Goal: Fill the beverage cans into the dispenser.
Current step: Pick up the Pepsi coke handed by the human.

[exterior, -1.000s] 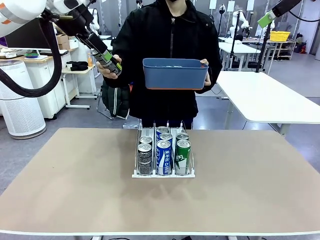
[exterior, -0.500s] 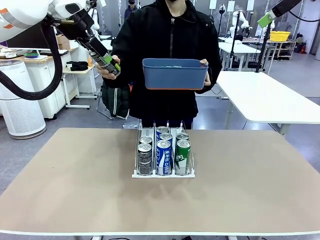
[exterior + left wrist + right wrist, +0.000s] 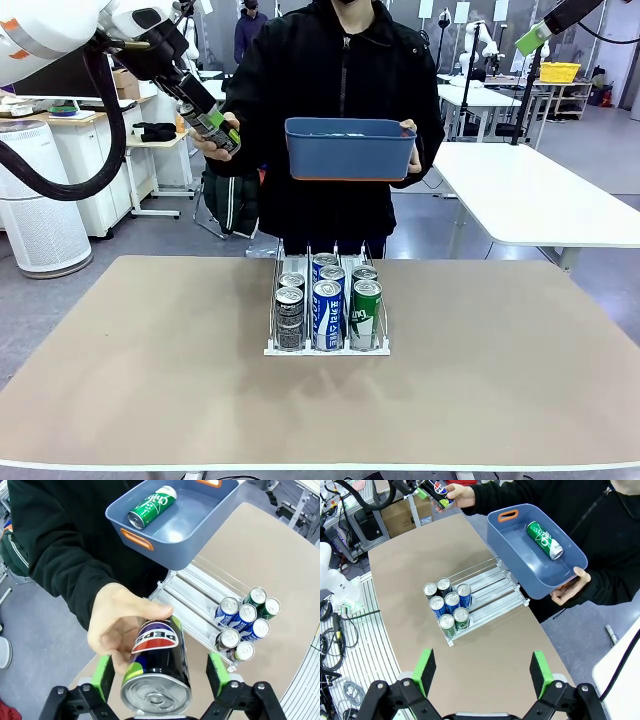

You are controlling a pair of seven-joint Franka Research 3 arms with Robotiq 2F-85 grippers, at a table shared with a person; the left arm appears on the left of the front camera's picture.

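since the black can (image 3: 157,655) sits between the pads of the left hand (image 3: 159,672), silver top toward the wrist and long axis running out along the fingers, the squeeze comes across its width. the jaws are apart, a gap showing at each pad, so nothing is gripped yet. the person's hand (image 3: 120,630) holds the can from one side. beyond and below, the dispenser (image 3: 200,597) stands with part of each lane free. the right hand (image 3: 482,675) hangs open, well apart.

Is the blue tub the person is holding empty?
No, the right wrist view shows one green can lying on its side inside the blue tub.
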